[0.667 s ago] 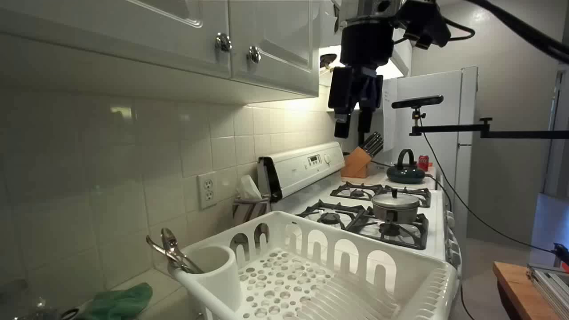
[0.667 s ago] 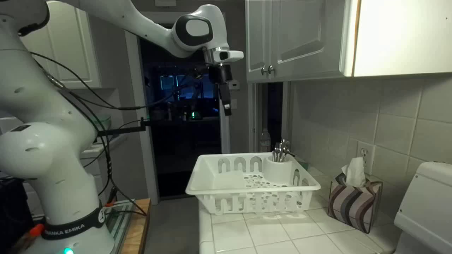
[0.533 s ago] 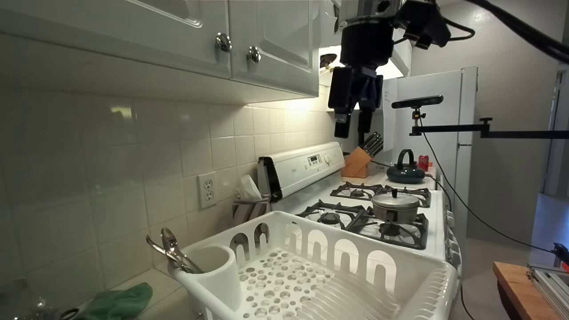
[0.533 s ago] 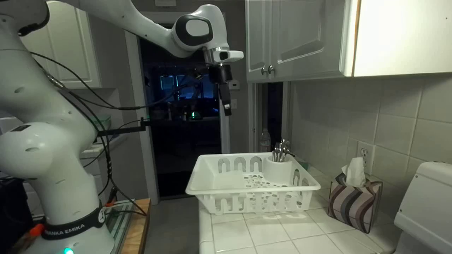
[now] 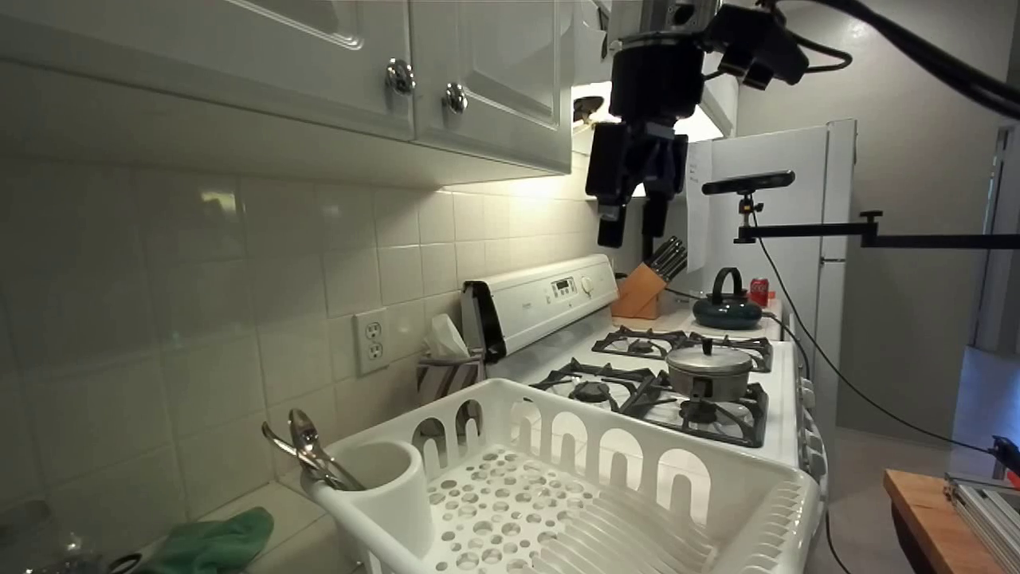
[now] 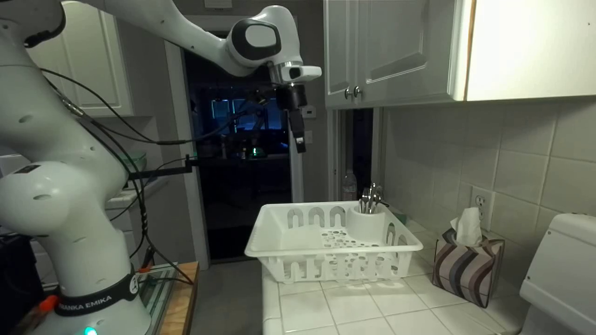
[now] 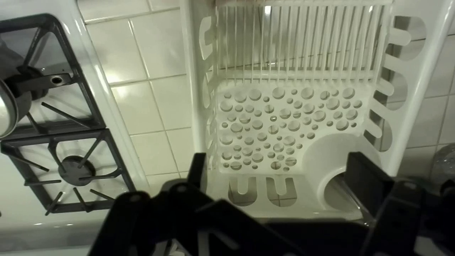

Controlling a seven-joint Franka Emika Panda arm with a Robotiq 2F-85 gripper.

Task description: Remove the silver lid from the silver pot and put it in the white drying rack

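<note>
- Overhead, in an exterior view, the gripper [image 5: 633,229] hangs nearly straight down beside the wall cupboards [image 5: 486,80], well above the level of the stove [image 5: 783,422].
- Its two fingers [image 5: 611,229] are parted, with a plain gap, gripping nothing.
- The silver lid [image 5: 709,362] sits flat on the silver pot [image 5: 725,387], knob [image 5: 707,347] upward, and the pot stands on a black burner grate [image 5: 753,418]; in the picture both are below the fingertips and to the right, well apart from them.
- In an exterior view, the arm [image 6: 70,200] rises at the left and stretches across to a bent wrist [image 6: 274,39], the gripper pointing down with a slight lean, higher than the white drying rack [image 6: 335,250] on the tiled counter [image 6: 349,307].
- The fingers line up from this angle, so their spacing cannot be told there.
- In the wrist view, the fingers stand far apart, the rack's tines [image 7: 302,39] and perforated floor [image 7: 277,106] showing between and beyond them.
- The pot is cut by the picture's left edge, handle [image 7: 42,83] toward the rack, well clear of both fingers.
</note>
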